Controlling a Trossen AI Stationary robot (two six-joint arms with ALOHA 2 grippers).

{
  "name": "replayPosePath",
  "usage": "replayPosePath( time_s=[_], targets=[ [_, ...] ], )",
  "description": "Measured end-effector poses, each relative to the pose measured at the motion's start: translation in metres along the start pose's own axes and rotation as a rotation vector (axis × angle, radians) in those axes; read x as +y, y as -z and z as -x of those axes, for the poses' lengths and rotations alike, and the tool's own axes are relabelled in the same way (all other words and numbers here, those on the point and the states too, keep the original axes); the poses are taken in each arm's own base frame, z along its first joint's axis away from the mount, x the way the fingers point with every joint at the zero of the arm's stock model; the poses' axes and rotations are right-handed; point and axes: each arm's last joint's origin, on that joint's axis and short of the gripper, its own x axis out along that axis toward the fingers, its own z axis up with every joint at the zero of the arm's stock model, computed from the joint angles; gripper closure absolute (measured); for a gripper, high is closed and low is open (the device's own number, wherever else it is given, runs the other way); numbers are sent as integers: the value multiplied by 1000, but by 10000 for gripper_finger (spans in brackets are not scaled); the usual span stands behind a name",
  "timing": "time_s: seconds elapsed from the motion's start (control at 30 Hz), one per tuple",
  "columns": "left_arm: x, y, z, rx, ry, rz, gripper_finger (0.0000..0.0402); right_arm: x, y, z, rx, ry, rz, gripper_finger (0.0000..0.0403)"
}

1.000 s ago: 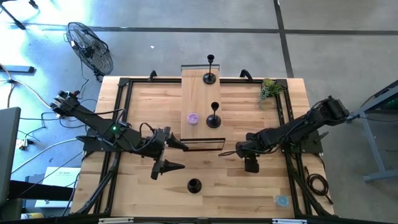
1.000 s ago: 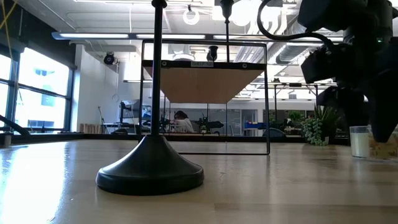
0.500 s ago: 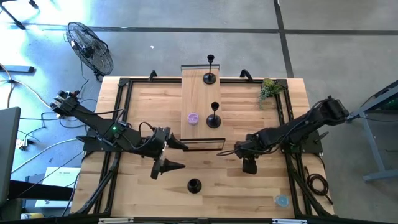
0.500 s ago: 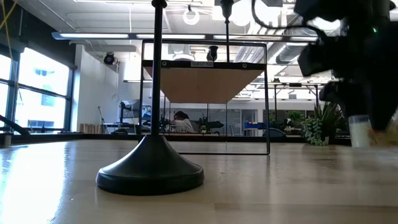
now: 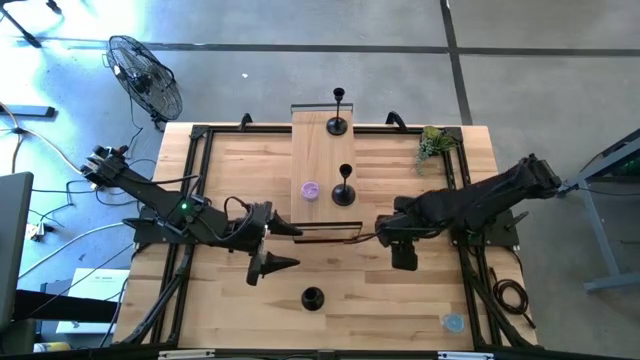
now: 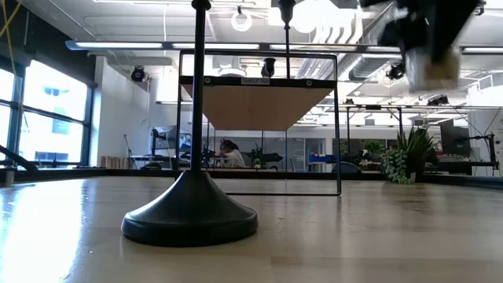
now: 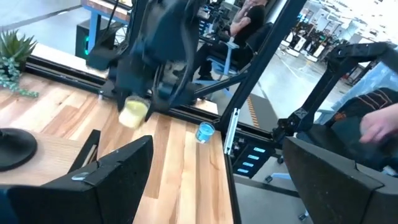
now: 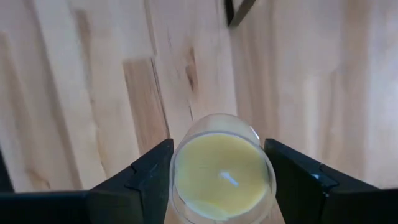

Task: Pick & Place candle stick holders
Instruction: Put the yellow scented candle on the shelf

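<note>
Hovering over the butcher-block table [image 5: 220, 310], the left gripper [image 5: 272, 247] spreads its fingers wide. Three matte-black candle stick holders [image 5: 312, 298] stand (one near, two on the raised wooden shelf [image 5: 320, 165]). The right gripper [image 8: 219, 168] clamps a yellow glass-jar candle [image 8: 221, 168].

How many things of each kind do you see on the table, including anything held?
Holders: 3 (far, middle, near)
Candles: 3 (purple, blue, yellow in right gripper)
Plant: 1
Total: 7
</note>
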Motion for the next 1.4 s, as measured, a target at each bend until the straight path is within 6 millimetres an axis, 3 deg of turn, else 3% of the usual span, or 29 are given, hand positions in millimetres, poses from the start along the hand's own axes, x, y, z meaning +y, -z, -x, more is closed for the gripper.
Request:
replayPosePath(
  time_s=[0.13, 0.3, 0.43, 0.53, 0.7, 0.97, 1.17, 1.4],
  targets=[
    [1, 2, 0, 16, -10, -76, 50, 2, -12, 39, -100, -12, -6, 187],
    [3, -1, 0, -19, -94, -387, 50, 4, -23, 84, -272, -37, 12, 187],
    [8, -2, -1, -43, -289, -593, 50, 4, -28, 109, -380, -39, 28, 187],
    [14, -2, -9, -48, -337, -585, 50, 5, -32, 122, -450, -43, 36, 187],
    [33, -5, -27, -27, -243, -440, 50, 8, -39, 126, -535, -68, 65, 187],
    [57, -1, -54, 24, -187, -377, 50, 15, -57, 111, -527, -93, 118, 187],
    [53, -5, -69, 74, -142, -401, 50, 16, -72, 99, -537, -103, 146, 187],
    [43, -14, -89, 222, -129, -455, 50, 15, -80, 100, -567, -108, 154, 187]
  ],
)
